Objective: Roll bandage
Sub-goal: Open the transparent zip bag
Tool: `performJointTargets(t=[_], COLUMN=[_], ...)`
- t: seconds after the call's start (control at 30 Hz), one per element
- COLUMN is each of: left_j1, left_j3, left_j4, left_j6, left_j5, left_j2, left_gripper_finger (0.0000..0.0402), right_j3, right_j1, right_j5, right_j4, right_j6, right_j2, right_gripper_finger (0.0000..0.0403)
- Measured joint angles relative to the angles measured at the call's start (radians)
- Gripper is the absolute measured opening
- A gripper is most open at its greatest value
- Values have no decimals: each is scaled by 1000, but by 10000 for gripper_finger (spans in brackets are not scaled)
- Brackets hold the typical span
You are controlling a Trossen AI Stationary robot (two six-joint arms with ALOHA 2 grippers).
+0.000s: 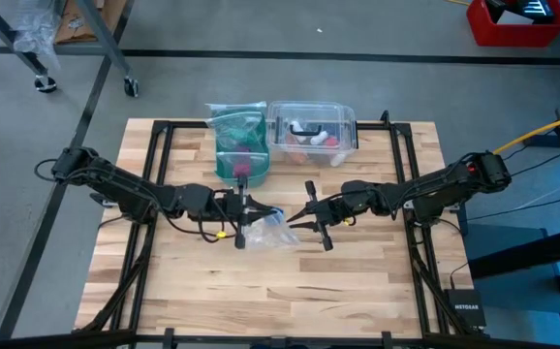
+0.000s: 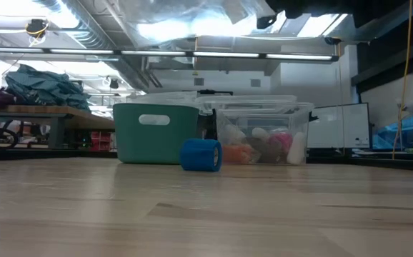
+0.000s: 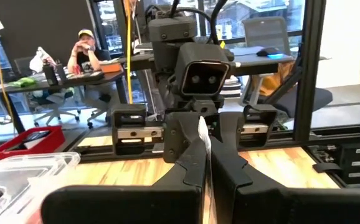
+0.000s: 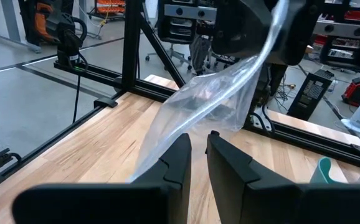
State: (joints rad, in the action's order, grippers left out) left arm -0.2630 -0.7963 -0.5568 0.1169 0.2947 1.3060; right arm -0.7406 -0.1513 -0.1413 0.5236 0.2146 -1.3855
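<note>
The bandage (image 2: 201,155), a small bright blue roll, rests on its curved side on the wooden table, in front of the teal basket; from above it (image 1: 277,212) shows beside the clear plastic bag (image 1: 265,231). My left gripper (image 1: 244,208) is at mid-table, level, and shut on that bag (image 4: 211,99). My right gripper (image 4: 198,144) faces it from the right. Its fingers stand a narrow gap apart, just short of the bag's lower part, with bare table showing between them. My left gripper pinches an edge of the clear bag (image 3: 203,132) between its two shut fingers, coming level from the table's left. The bag hangs slack below the fingers, above the table. Whether my right gripper touches the bag I cannot tell.
A teal basket (image 1: 239,145) and a clear lidded box (image 1: 312,131) of small items stand at the far middle of the table. Black frame rails (image 1: 159,174) run along both sides. A person (image 3: 83,46) sits at a desk beyond the table.
</note>
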Motion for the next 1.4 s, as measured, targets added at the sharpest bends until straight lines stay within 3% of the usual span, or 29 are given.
performJointTargets(t=[1.13,1.4], left_j1=[-41,-41], left_j3=[0,0], left_j4=[40,29], left_j6=[-13,-13], left_j5=[9,10], left_j2=[0,0], left_gripper_finger=[0,0], right_j3=[0,0], right_j1=[1,1], right_j5=[0,45], right_j4=[6,6], right_j6=[0,0], right_j2=[0,0], right_gripper_finger=[56,56])
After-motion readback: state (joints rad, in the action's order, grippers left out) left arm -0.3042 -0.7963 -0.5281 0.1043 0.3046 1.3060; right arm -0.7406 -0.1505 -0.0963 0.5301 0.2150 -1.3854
